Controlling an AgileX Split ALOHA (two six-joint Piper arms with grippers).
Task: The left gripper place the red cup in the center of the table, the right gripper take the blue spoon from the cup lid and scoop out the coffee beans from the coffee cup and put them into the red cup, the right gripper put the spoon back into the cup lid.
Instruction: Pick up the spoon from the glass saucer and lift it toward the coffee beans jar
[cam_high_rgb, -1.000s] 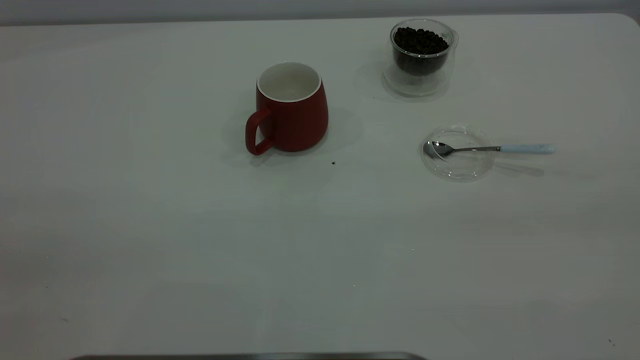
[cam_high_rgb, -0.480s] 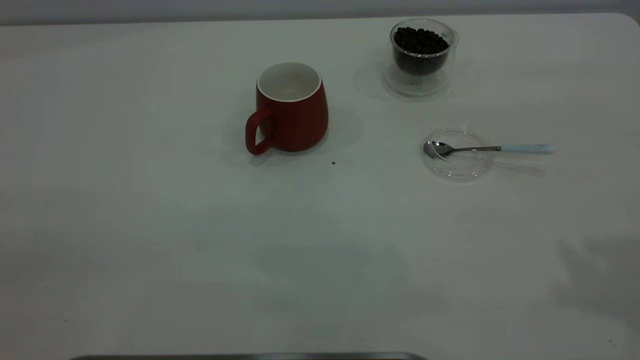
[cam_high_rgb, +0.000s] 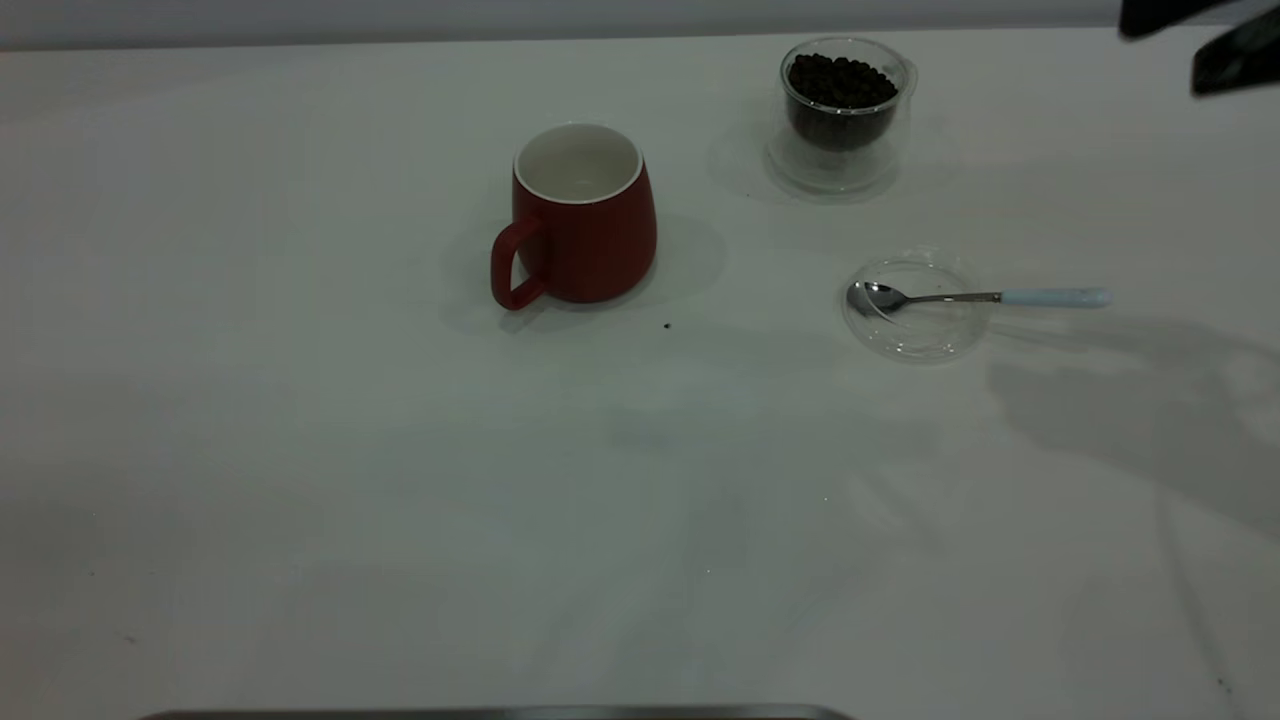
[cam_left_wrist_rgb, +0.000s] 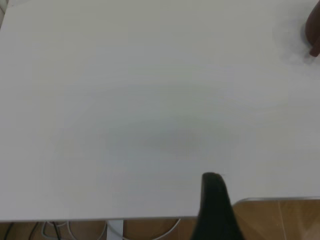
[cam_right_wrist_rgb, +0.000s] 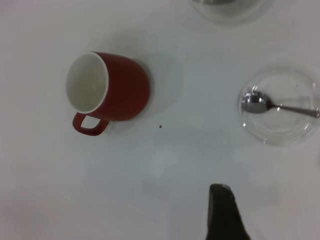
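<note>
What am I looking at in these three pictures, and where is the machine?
This is a two-armed robot at a white table. One picture comes from a camera facing the table; the other two come from cameras on each arm's wrist. On the table stand an empty red cup and a glass cup full of coffee beans. Nearby lies a clear glass lid with a blue-handled spoon, its bowl in the lid and its handle sticking out past the rim. The right arm's pincer only peeks in at the facing view's top right corner, above the table. Each wrist picture shows one dark finger of its own pincer. Nothing is held.
</note>
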